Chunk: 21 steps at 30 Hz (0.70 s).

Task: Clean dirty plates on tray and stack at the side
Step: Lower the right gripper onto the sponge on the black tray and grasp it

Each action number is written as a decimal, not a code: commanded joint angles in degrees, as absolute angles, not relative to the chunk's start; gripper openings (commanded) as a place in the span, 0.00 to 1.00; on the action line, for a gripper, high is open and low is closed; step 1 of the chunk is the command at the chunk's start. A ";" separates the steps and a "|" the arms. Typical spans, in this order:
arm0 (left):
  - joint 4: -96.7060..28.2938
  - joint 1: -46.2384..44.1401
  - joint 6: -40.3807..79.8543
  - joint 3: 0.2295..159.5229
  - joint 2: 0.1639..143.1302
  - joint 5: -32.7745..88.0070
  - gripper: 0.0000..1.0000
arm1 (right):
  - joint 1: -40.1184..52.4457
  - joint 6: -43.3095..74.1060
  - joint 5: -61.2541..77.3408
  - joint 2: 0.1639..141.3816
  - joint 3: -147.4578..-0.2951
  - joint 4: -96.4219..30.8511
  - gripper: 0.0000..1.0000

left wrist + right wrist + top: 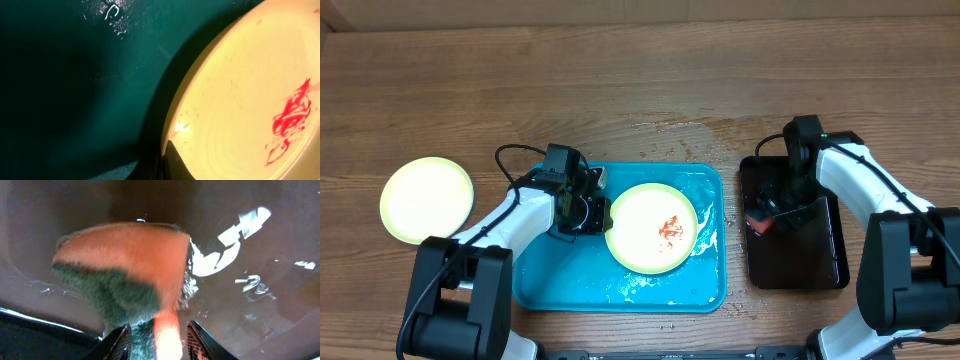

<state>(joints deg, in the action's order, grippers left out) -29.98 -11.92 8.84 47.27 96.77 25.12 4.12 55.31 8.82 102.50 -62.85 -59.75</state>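
A pale yellow plate (655, 228) with a red sauce smear lies in the wet turquoise tray (620, 290). My left gripper (598, 212) is shut on the plate's left rim. In the left wrist view one finger lies on the plate's inside (240, 100) near the rim, at the gripper (167, 160), over the tray floor (75, 75). A clean pale yellow plate (427, 200) sits on the table at the far left. My right gripper (760, 218) is over the black tray (795, 265), part open around an orange-and-green sponge (120, 265), which sits between its fingers (157, 340). No third plate shows.
The black tray floor (250, 305) is wet. Water drops lie on the wooden table (690, 130) behind the turquoise tray. The black tray stands just right of the turquoise tray.
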 commanded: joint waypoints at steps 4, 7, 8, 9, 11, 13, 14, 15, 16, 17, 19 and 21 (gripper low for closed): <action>-30.15 -12.14 9.23 47.46 98.15 25.56 0.04 | 3.90 55.48 6.59 99.90 -71.07 -66.83 0.39; -30.11 -12.14 9.23 47.46 98.15 25.56 0.04 | 3.90 54.59 5.04 99.85 -75.75 -71.33 0.39; -30.04 -12.14 9.23 47.46 98.15 25.56 0.04 | 3.90 54.00 4.99 99.85 -76.97 -71.99 0.41; -30.00 -12.14 9.23 47.46 98.15 25.56 0.04 | 3.90 54.02 4.99 99.85 -77.73 -72.42 0.43; -29.98 -12.14 9.23 47.46 98.15 25.56 0.04 | 3.90 54.08 5.17 99.85 -78.06 -72.53 0.48; -29.98 -12.14 9.23 47.46 98.15 25.56 0.04 | 3.90 54.54 5.15 99.88 -77.32 -72.55 0.47; -29.98 -12.14 9.26 47.46 98.15 25.56 0.04 | 3.90 55.70 5.17 99.88 -76.77 -72.62 0.47; -29.98 -12.14 9.26 47.46 98.15 25.56 0.04 | 3.90 56.34 5.21 99.88 -75.99 -72.47 0.46; -29.98 -12.14 9.26 47.46 98.15 25.56 0.04 | 3.90 57.01 5.19 99.88 -75.09 -72.07 0.44; -29.98 -12.14 9.26 47.46 98.15 25.56 0.04 | 3.90 57.58 5.32 99.88 -74.15 -71.55 0.40; -29.95 -12.14 9.26 47.46 98.15 25.56 0.04 | 3.90 58.87 6.35 99.88 -71.59 -70.17 0.34; -29.93 -12.14 9.23 47.46 98.15 25.56 0.04 | 3.90 59.11 8.19 99.88 -68.88 -67.88 0.29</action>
